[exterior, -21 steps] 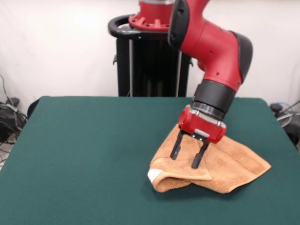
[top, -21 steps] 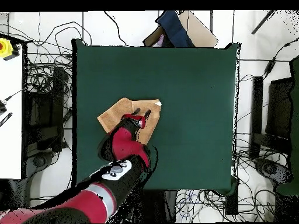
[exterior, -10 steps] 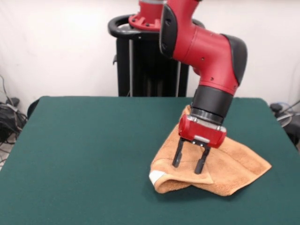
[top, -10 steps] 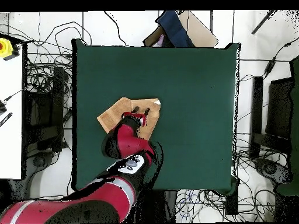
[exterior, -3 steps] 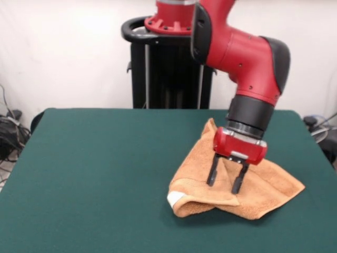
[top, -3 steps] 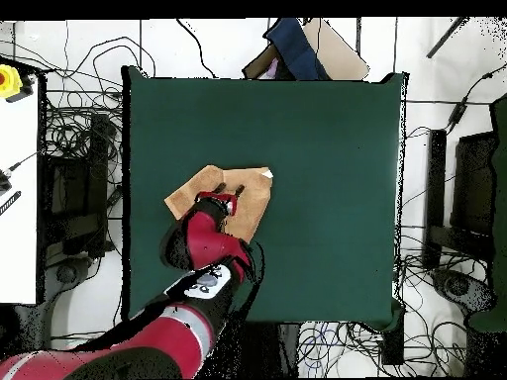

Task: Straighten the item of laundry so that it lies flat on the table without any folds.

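Note:
The item of laundry [exterior, -3 steps: 192, 171], an orange-tan towel, lies crumpled on the right half of the dark green table [exterior, -3 steps: 100, 168]. Its near edge is folded over, with a white tag [exterior, -3 steps: 174, 198] at the front left corner, and a far corner stands up in a peak. My gripper [exterior, -3 steps: 225, 181] hangs open just above the towel's middle, and nothing is held between its fingers. From overhead, the towel [top, -3 steps: 253, 203] sits left of the table's [top, -3 steps: 327, 139] centre, with the gripper [top, -3 steps: 228, 188] over it and the arm hiding part of the cloth.
The towel's right tip [exterior, -3 steps: 297, 185] lies close to the table's right edge. Green felt stretches wide to the left. Cables [top, -3 steps: 69, 129] surround the table on the floor. A blue cloth and a cardboard box [top, -3 steps: 302, 49] lie beyond the far edge in the overhead view.
In the front view the gripper has shifted right across the towel, still open. The towel's peaked far corner now shows to the left of the wrist. The towel keeps its shape.

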You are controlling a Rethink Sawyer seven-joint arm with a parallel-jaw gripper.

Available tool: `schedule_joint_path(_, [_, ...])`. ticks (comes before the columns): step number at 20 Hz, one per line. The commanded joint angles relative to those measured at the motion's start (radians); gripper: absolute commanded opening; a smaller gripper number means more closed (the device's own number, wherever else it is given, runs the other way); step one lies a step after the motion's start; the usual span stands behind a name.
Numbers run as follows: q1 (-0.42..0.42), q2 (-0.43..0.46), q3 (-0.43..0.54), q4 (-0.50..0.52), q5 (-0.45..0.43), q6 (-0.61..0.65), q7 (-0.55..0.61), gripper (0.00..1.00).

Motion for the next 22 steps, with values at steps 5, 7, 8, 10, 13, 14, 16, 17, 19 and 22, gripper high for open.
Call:
schedule_joint_path(5, [0.029,0.068,0.037,-0.054,0.055,-0.019,0.196,1.0])
schedule_joint_path(7, [0.032,0.096,0.027,-0.059,0.052,-0.105,0.211,1.0])
schedule_joint_path(8, [0.031,0.104,0.025,-0.057,0.05,-0.131,0.216,1.0])
schedule_joint_path(10, [0.043,0.12,0.008,-0.054,0.066,-0.175,0.216,1.0])
schedule_joint_path(13, [0.045,0.124,0.009,-0.046,0.078,-0.202,0.209,1.0])
schedule_joint_path(14, [0.046,0.123,0.011,-0.044,0.086,-0.205,0.206,1.0])
schedule_joint_path(16, [0.055,0.124,0.009,-0.036,0.109,-0.21,0.201,1.0])
schedule_joint_path(17, [0.057,0.124,0.009,-0.033,0.117,-0.213,0.198,1.0])
schedule_joint_path(19, [0.058,0.122,0.011,-0.028,0.125,-0.215,0.192,1.0])
schedule_joint_path(22, [0.071,0.123,0.004,-0.015,0.146,-0.22,0.189,1.0])
